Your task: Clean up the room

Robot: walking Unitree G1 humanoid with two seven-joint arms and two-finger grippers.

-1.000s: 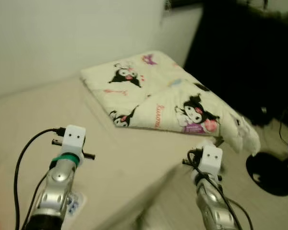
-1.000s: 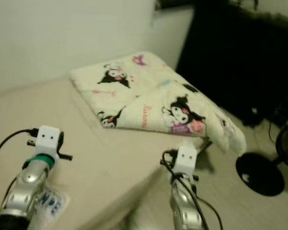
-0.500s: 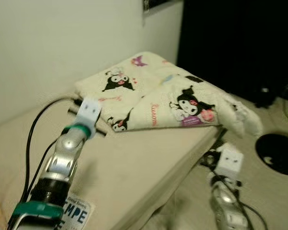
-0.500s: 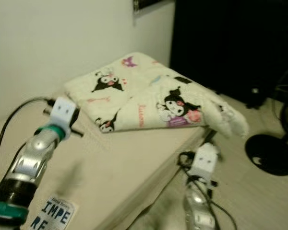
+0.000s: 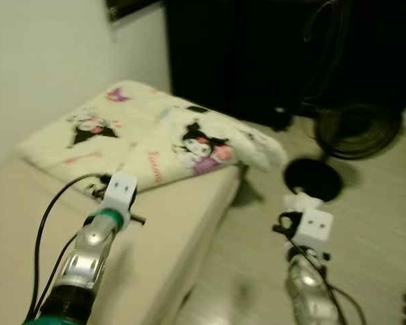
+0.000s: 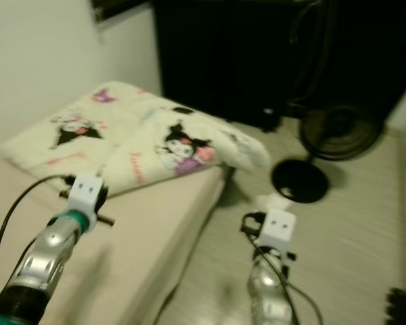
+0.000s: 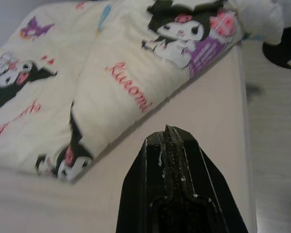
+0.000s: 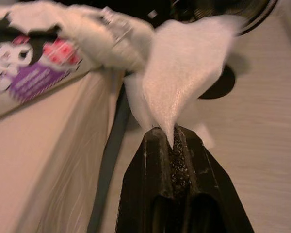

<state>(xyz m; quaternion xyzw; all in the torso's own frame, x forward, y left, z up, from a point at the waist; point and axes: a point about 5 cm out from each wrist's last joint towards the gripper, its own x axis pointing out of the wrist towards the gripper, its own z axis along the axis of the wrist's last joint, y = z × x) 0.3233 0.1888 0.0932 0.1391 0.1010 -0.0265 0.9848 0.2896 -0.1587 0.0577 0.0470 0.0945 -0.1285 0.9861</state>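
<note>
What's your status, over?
Right end effector shut on a white tissue above the floor. Left end effector shut, empty, over the bed near the Kuromi blanket. Fan ahead.

Blurred fan [image 5: 355, 132], top cut off

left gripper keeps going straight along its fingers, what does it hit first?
Most likely the folded cartoon-print blanket on the bed. The left gripper, fingers shut and empty, points over a strip of bare mattress at the blanket's folded edge. Depth is unclear, so it might graze the mattress first.
</note>
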